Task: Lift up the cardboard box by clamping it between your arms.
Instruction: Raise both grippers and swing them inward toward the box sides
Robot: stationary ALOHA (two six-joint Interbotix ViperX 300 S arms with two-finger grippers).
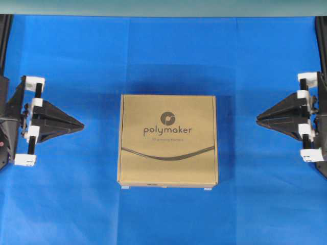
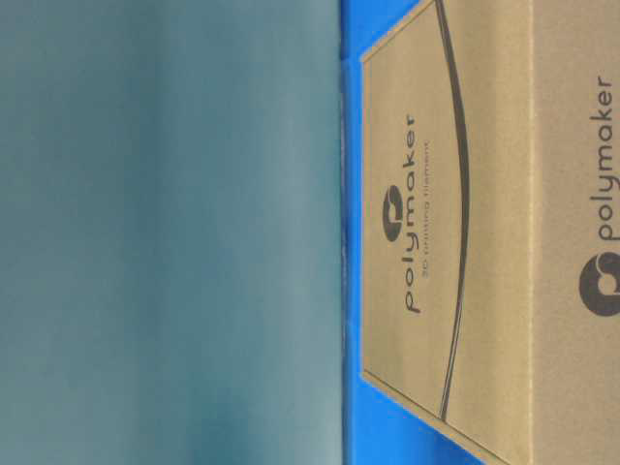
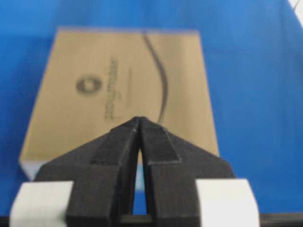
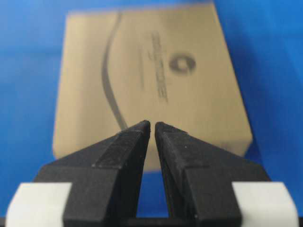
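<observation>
Bright, even light; wrist views blur the cardboard box (image 3: 118,90), shadows faint.

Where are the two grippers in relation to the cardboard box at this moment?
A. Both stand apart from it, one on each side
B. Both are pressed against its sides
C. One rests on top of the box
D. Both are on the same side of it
A: in the overhead view the left gripper and the right gripper point at the cardboard box from opposite sides, with bare blue cloth between each tip and the box.
</observation>
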